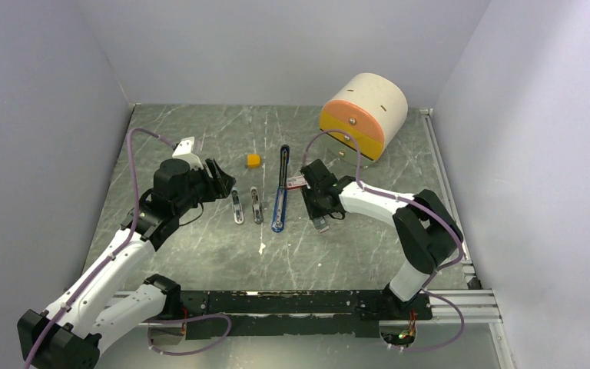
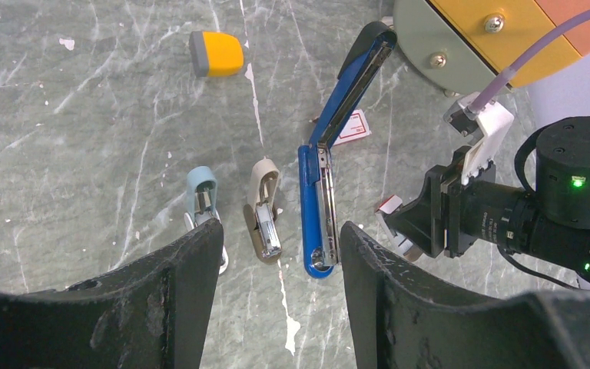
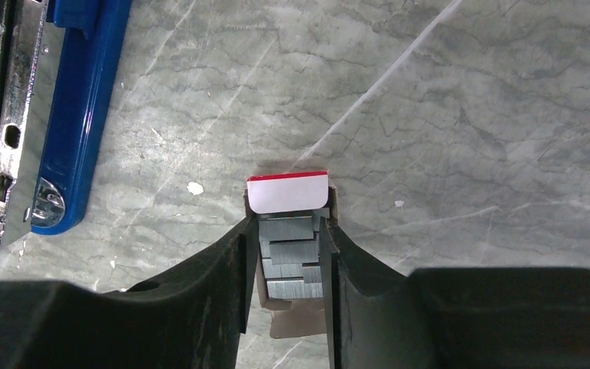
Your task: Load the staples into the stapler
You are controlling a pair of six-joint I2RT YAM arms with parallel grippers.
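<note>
The blue stapler (image 1: 280,201) lies open mid-table, its chrome magazine (image 3: 6,115) exposed; it also shows in the left wrist view (image 2: 319,207). My right gripper (image 3: 287,227) is part open at a small open cardboard tray with a red-and-white flap (image 3: 286,192) that holds the silver-grey staples (image 3: 292,261). It is just right of the stapler's near end (image 1: 319,219). My left gripper (image 2: 280,231) is open and empty. It hovers left of the stapler (image 1: 221,181).
A red-and-white box (image 1: 297,181) lies right of the stapler lid. Two small staplers (image 1: 236,206) (image 1: 256,204) lie left of the blue one. An orange-yellow block (image 1: 253,160) sits behind them. A cream drum with an orange-yellow face (image 1: 362,115) stands at the back right.
</note>
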